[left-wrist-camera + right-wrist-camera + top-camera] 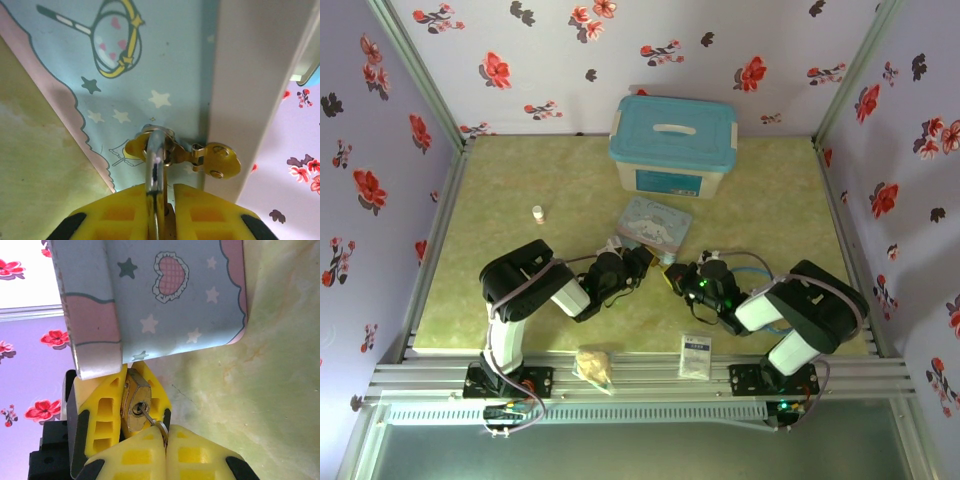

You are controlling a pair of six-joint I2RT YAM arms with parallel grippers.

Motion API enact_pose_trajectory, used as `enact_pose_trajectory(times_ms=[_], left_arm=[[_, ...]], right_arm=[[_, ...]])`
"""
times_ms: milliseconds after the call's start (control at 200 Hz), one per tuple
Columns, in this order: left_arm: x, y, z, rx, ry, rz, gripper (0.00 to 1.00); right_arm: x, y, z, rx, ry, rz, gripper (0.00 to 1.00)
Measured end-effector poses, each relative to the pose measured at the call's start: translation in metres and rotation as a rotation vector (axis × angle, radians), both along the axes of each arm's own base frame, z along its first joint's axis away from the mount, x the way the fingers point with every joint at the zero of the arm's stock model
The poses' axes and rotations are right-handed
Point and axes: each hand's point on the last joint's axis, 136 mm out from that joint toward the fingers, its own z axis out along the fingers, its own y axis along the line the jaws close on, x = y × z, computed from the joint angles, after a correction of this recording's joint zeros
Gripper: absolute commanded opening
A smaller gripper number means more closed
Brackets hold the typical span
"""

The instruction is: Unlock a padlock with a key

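Starting at the left: a small white bottle is standing upright on the green table, well apart from the arms. A beige crumpled lump is lying at the near edge. Toward centre, the left gripper is clamping the padlock, with the brass body wedged between the yellow fingers. The silver shackle is poking out past the fingertips toward the pastel tin. Small brass pieces are showing at the shackle's tip in the left wrist view; cannot tell what they are. The padlock is sitting mid-table, just beside the tin's near edge. Farther back, a white box with a blue lid is standing. The key is sitting with its thin shank in the keyhole on the lock's end face. Right of it, the right gripper is pinching the key's head end, fingers pressed together on it, the head itself hidden. A white packet is lying flat at the near edge, right of centre.
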Motion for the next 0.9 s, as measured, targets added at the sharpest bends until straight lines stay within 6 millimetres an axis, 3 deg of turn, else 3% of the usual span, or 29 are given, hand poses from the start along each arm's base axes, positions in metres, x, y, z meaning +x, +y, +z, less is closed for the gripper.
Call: enact_pose_trajectory(times_ms=[900], left_arm=[[0.01, 0.012, -0.008, 0.047, -0.006, 0.09, 0.0]], right_arm=[[0.008, 0.017, -0.008, -0.122, -0.107, -0.006, 0.0]])
